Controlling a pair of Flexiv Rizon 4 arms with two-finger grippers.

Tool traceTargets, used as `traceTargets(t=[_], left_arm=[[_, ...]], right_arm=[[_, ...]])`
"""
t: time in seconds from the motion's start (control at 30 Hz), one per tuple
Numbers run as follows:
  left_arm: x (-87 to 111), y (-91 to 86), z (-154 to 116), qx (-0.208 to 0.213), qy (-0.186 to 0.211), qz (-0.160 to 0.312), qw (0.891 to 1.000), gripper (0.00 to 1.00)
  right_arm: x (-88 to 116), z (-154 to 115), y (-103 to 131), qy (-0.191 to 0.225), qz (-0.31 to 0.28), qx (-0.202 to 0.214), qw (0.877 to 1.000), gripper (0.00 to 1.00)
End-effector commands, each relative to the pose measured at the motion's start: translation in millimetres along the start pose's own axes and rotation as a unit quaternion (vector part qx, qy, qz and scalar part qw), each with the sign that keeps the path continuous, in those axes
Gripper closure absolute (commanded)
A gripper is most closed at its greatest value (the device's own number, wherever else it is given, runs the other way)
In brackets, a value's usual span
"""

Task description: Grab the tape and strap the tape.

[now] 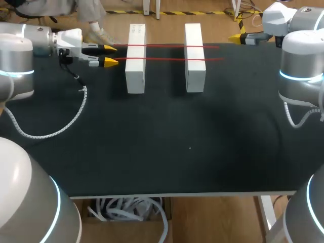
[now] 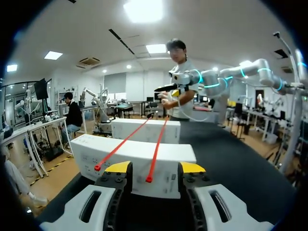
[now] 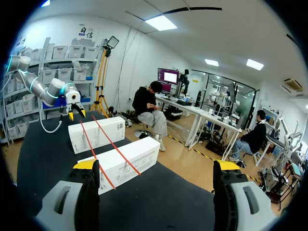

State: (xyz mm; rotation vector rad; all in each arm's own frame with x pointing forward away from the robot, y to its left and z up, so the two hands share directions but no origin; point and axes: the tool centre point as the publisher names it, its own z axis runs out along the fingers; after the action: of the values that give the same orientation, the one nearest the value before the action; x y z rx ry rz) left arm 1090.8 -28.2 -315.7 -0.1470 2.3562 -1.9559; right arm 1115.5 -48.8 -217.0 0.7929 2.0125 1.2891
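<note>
Head view: left hand (image 1: pixel 109 54) and right hand (image 1: pixel 236 37) both gape empty, red tapes (image 1: pixel 167 59) across white blocks (image 1: pixel 135 76) not yet grabbed.

This is looking like a robotics lab. Two grey machines, the left arm (image 1: pixel 15 53) and the right arm (image 1: pixel 301 55), are standing at a black-covered worktop (image 1: pixel 167 147), with rings of blue light glowing on their joints. Around it, other robot arms (image 2: pixel 98 103) are sitting on benches, storage bins (image 3: pixel 79 60) are filling shelves, and ceiling panels (image 2: pixel 144 9) are lighting an open hall.
</note>
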Motion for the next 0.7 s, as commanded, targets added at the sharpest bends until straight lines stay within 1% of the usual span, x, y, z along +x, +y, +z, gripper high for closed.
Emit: traceTargets(t=[0.03,0.33,0.43,0.7], left_arm=[[-7.0,8.7,3.1,0.008,0.011,-0.003,1.000,0.60],[-6.8,15.0,3.1,0.016,0.011,-0.005,1.000,0.61],[-6.5,16.8,2.2,0.023,0.003,-0.007,1.000,0.61],[-4.0,14.1,-0.1,0.030,-0.003,0.001,1.000,0.63]], right_arm=[[0.1,-0.7,0.0,0.000,0.000,0.000,1.000,0.00],[0.1,-0.7,0.0,0.000,0.000,0.000,1.000,0.00],[0.1,-0.7,0.0,0.000,0.000,0.000,1.000,0.00],[0.1,-0.7,0.0,0.000,0.000,0.000,1.000,0.00]])
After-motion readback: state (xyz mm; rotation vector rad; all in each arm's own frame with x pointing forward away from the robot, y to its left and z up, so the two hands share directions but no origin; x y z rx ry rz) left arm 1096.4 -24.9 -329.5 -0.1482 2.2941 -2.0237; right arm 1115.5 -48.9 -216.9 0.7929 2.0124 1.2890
